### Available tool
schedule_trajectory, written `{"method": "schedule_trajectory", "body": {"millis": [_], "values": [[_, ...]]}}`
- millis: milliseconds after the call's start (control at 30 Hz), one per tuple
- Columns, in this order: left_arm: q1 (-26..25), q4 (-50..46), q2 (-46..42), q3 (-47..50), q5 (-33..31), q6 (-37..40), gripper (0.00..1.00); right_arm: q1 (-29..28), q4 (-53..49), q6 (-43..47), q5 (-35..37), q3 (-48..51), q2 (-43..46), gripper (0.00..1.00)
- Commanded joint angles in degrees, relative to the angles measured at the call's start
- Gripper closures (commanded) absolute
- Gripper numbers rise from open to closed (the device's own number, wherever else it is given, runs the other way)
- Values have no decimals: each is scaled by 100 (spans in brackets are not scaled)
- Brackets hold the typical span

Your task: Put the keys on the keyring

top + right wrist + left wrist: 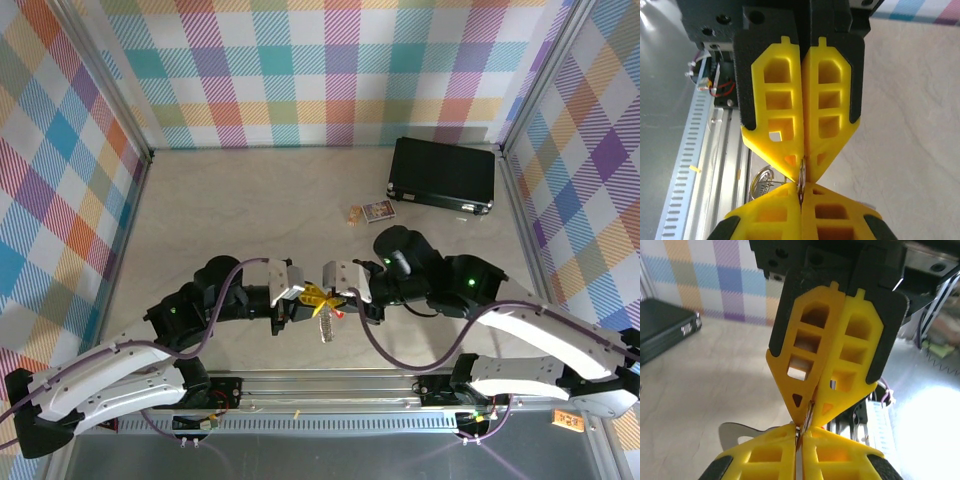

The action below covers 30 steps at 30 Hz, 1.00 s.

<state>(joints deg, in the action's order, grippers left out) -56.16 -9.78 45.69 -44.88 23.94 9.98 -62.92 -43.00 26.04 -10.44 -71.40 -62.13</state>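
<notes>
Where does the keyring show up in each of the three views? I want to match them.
Top external: the keyring hangs at the centre, below where the two arms' tips meet.
Left wrist: low centre, a thin metal edge pinched between the yellow fingertips.
Right wrist: low centre, a thin ring edge in the same pinch.
Shared landmark: the yellow fingertips meeting point to point.

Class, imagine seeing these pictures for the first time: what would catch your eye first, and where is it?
Most striking are the bright yellow fingers of the left gripper and right gripper, shut tip to tip above the near half of the table, pinching thin silver metal, apparently the keyring. Then the loud plaid walls all round, and a black case at the far right.
</notes>
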Motion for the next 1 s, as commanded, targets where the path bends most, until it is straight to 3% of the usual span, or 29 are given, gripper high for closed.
{"method": "schedule_trajectory", "body": {"millis": [0,167,267,433,633,967], "values": [[-26,-501,145,-486,-70,451,89,-28,-50,199,-97,-245,-196,100],[-26,-528,264,-627,15,514,91,-55,-244,243,-143,-367,-378,100],[-25,-375,275,-604,91,466,100,-90,-249,228,-195,-354,-372,100],[-26,169,-39,-418,119,189,100,-106,-69,99,-162,-222,-109,100],[-26,974,-263,-215,560,-252,100,-105,734,-233,-351,251,471,82],[-26,2596,-80,290,975,-787,100,-105,1143,-383,-503,538,857,86]]}}
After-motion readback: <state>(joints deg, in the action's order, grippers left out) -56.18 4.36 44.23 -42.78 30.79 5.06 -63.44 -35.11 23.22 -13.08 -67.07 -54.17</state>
